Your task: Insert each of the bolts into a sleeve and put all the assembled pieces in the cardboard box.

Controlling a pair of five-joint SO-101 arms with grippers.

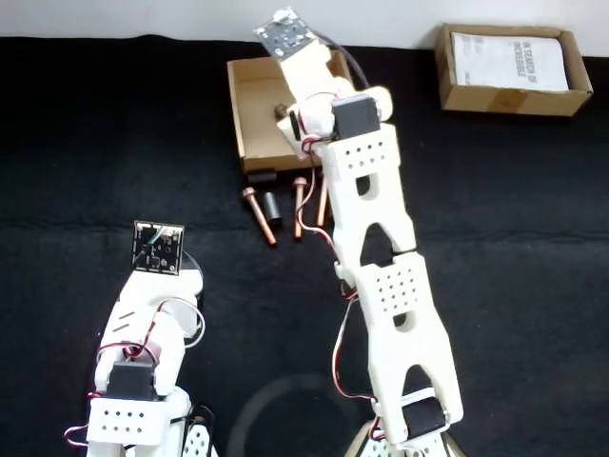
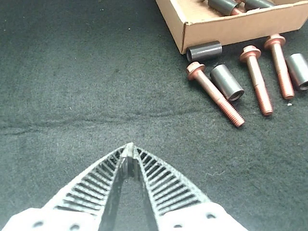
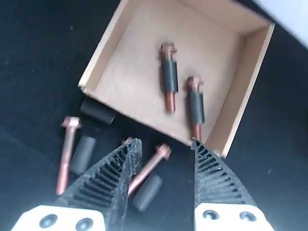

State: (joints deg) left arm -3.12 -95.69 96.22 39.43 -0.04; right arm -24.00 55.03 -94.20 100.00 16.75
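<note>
Closest to us in the high view, the left arm [image 1: 143, 333] is sitting at 7 o'clock on the black table [image 1: 76, 143]. The right arm [image 1: 381, 248] is lying stretched from 6 o'clock toward the cardboard box [image 1: 235, 114] at 12 o'clock. We are seeing loose bolts [image 1: 259, 215] and sleeves [image 1: 270, 203] lying just at that box's 6 o'clock side, and a second box [image 1: 509, 100] sitting at 2 o'clock.

Through the left wrist view, the left hand [image 2: 129, 151] is staying pressed shut on nothing, over bare table, well apart from the loose parts.

Through the right wrist view, the right hand [image 3: 165, 144] is hanging partly open and empty above the cardboard box, near its 6 o'clock edge. Two assembled pieces [image 3: 168, 77] are lying side by side inside it, not touching.
</note>
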